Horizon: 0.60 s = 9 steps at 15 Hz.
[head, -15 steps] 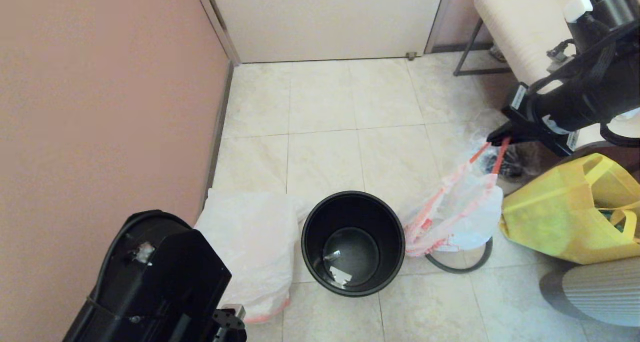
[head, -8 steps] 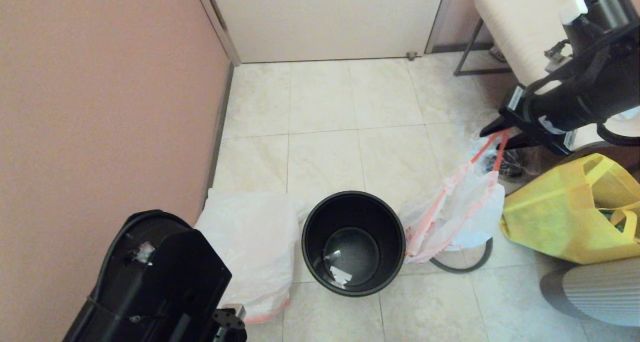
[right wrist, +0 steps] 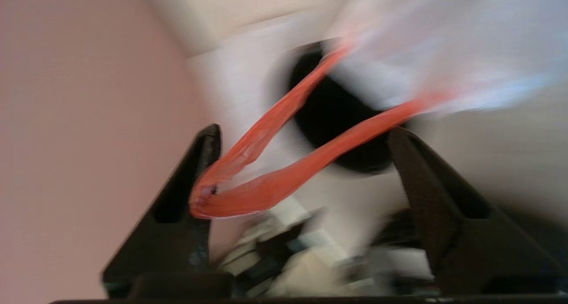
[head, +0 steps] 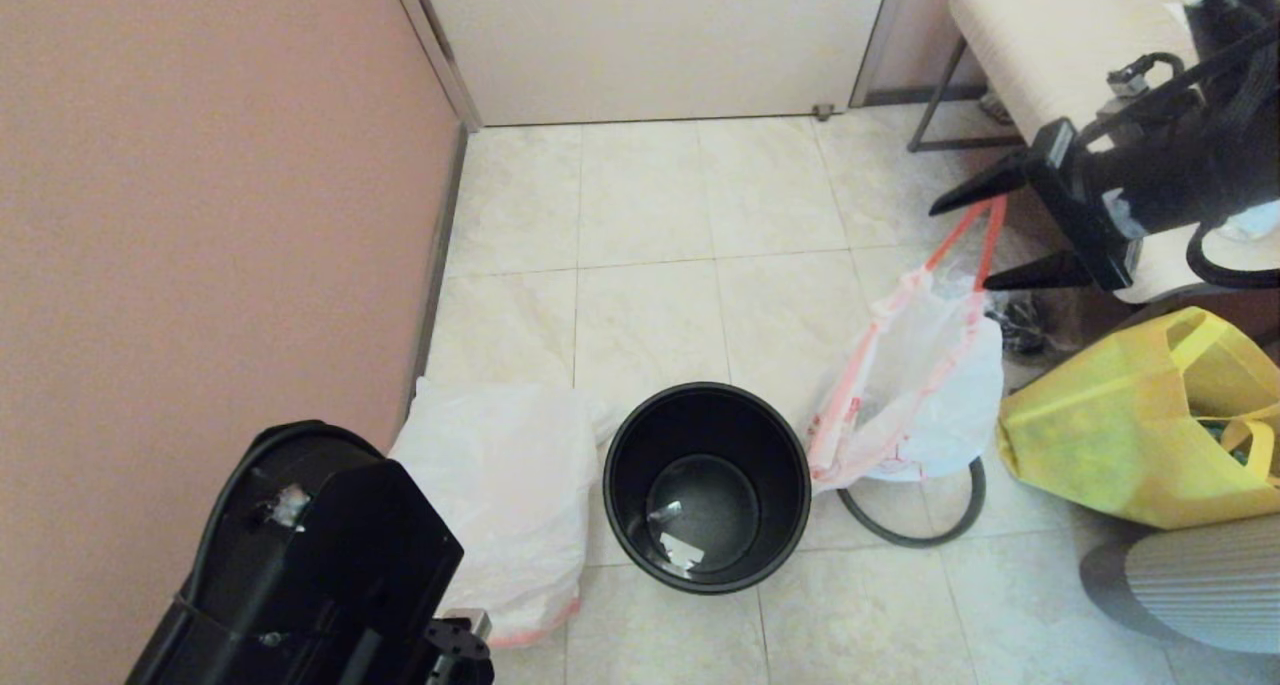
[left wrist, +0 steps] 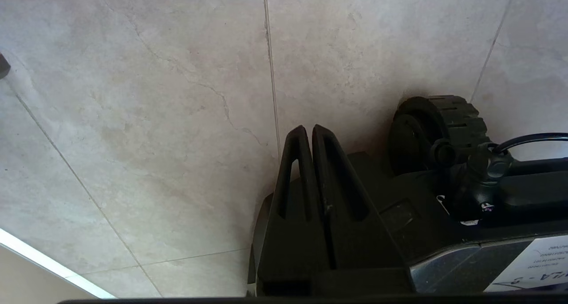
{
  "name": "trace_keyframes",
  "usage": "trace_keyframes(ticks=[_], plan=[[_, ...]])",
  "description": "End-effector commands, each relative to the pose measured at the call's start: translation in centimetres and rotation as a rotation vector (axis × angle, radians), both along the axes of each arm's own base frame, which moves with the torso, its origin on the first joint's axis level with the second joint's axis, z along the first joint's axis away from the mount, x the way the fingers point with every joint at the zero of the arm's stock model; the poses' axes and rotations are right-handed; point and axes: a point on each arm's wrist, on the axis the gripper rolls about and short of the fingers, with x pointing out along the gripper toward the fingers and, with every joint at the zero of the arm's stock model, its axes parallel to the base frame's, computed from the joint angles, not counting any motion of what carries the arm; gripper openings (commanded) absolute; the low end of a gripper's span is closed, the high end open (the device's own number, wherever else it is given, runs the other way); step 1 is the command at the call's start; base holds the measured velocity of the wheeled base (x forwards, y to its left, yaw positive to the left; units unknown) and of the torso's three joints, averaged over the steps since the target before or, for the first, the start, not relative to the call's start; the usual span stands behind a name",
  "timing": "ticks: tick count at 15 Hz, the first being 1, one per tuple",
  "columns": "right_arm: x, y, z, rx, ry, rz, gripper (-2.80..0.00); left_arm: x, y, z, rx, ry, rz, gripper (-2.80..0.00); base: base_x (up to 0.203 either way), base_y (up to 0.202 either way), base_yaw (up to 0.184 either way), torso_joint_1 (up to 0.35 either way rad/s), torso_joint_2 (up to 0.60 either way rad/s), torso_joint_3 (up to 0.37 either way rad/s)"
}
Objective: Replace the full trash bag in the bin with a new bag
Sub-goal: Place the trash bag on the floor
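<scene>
The right gripper (head: 1010,235) hangs in the air on the robot's right with its two black fingers spread wide apart; the orange-red drawstring (head: 965,237) of the full trash bag (head: 925,395) is looped over one finger (right wrist: 186,206) only, hooked rather than pinched, and the other finger stands clear of it; from that finger the two strands of the loop run down and away toward the bag's gathered mouth; the bag itself hangs in the air below the gripper and nearer the robot, stretched long by the taut string, its long axis running from the gripper down toward the bin (head: 707,485), mouth end up toward the fingers and closed bottom end just beside the bin's rim; the grey ring (head: 915,530) lies on the floor under the bag's lower edge; a yellow tote (head: 1130,435) rests below the gripper, beside the bag on the side away from the bin; the new bag (head: 505,495) lies flat on the bin's far side from the gripper, its drawstring hem toward the robot; the left gripper (left wrist: 309,137) is parked low over the tiles, fingers pressed together on nothing
</scene>
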Motion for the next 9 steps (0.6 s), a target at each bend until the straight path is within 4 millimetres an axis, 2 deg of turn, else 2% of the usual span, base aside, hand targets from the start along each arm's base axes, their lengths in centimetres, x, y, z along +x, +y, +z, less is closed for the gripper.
trace_keyframes(ticks=[1, 2, 3, 4, 5, 7, 8, 9], plan=[[-2.1, -0.6, 2.9, 0.129, -0.120, 0.113, 0.00, -0.7, 0.4, 0.2, 0.014, 0.024, 0.004, -2.80, 0.000, 0.000, 0.000, 0.000, 0.00, 0.000], [-2.9, -0.8, 4.3, 0.180, -0.209, 0.178, 0.00, -0.7, 0.4, 0.2, 0.013, 0.025, 0.003, -2.80, 0.000, 0.000, 0.000, 0.000, 0.00, 0.000], [-3.1, -0.9, 4.7, 0.227, -0.224, 0.250, 0.00, -0.8, 0.4, 0.2, 0.014, 0.026, 0.002, -2.80, 0.000, 0.000, 0.000, 0.000, 0.00, 0.000], [-2.3, -0.9, 3.6, 0.260, -0.179, 0.300, 0.00, -0.7, 0.4, 0.2, 0.014, 0.026, 0.004, -2.80, 0.000, 0.000, 0.000, 0.000, 0.00, 0.000], [-0.7, -0.8, 1.2, 0.276, -0.110, 0.336, 0.00, -0.7, 0.4, 0.2, 0.014, 0.026, 0.004, -2.80, 0.000, 0.000, 0.000, 0.000, 0.00, 0.000], [4.2, -0.5, -5.6, 0.273, -0.006, 0.361, 0.00, -0.7, 0.4, 0.2, 0.014, 0.026, 0.004, -2.80, 0.000, 0.000, 0.000, 0.000, 0.00, 0.000], [6.5, -0.7, -8.1, 0.274, -0.011, 0.361, 0.00, -0.7, 0.4, 0.2, 0.014, 0.026, 0.004, -2.80, 0.000, 0.000, 0.000, 0.000, 0.00, 0.000], [7.6, -0.9, -9.1, 0.283, -0.014, 0.353, 0.00, -0.7, 0.4, 0.2, 0.014, 0.025, 0.004, -2.80, 0.000, 0.000, 0.000, 0.000, 0.00, 0.000]])
